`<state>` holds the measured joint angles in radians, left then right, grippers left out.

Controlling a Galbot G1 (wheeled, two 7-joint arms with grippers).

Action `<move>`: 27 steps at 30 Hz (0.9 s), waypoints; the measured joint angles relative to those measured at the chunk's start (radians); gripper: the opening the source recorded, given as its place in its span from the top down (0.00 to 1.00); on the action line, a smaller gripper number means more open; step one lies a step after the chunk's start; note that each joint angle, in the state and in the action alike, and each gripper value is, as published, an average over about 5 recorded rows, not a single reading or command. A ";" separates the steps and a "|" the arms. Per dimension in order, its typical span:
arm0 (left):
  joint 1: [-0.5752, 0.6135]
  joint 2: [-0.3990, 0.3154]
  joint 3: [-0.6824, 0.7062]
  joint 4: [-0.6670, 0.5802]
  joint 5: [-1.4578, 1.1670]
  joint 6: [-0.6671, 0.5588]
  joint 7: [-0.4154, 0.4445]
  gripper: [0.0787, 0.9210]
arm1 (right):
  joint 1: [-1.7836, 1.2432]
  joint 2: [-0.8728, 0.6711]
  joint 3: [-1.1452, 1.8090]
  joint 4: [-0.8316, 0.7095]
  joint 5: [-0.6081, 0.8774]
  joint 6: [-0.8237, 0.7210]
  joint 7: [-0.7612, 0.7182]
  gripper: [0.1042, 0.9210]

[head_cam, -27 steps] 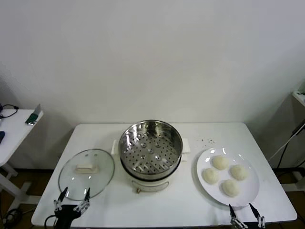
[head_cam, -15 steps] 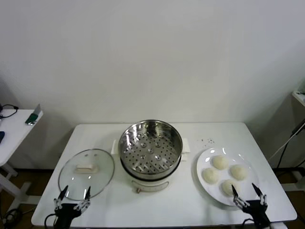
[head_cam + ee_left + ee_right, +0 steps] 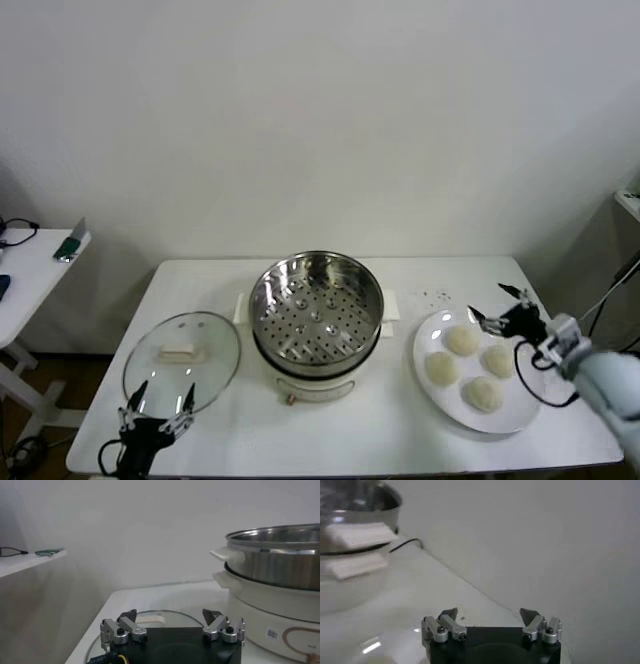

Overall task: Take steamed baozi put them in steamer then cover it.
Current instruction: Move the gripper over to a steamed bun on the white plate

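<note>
White table — steamer empty, plate holding 4 baozi.

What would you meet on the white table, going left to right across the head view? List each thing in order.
Left gripper → cover → steamer → plate holding four steamed baozi → right gripper.

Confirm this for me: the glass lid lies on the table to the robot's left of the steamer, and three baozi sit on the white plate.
Not quite. The head view shows four baozi on the white plate, not three. The rest holds: the glass lid lies on the table to the robot's left of the steamer.
</note>
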<state>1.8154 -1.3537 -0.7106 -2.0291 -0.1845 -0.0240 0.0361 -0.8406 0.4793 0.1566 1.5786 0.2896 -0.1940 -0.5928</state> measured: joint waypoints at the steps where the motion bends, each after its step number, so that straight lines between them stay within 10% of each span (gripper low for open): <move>1: -0.001 0.000 0.001 0.001 0.000 0.000 0.000 0.12 | 0.066 -0.016 -0.065 -0.023 -0.015 0.014 -0.046 0.12; 12: -0.005 -0.008 0.002 -0.005 0.005 0.004 0.005 0.12 | 0.771 -0.041 -0.795 -0.216 -0.101 0.110 -0.393 0.12; 27: 0.003 -0.014 -0.005 -0.019 0.013 0.004 0.005 0.12 | 1.108 0.096 -1.338 -0.341 -0.073 0.034 -0.465 0.12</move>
<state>1.8183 -1.3680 -0.7161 -2.0476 -0.1714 -0.0196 0.0415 0.2669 0.5751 -1.1814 1.2373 0.2164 -0.1600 -1.0575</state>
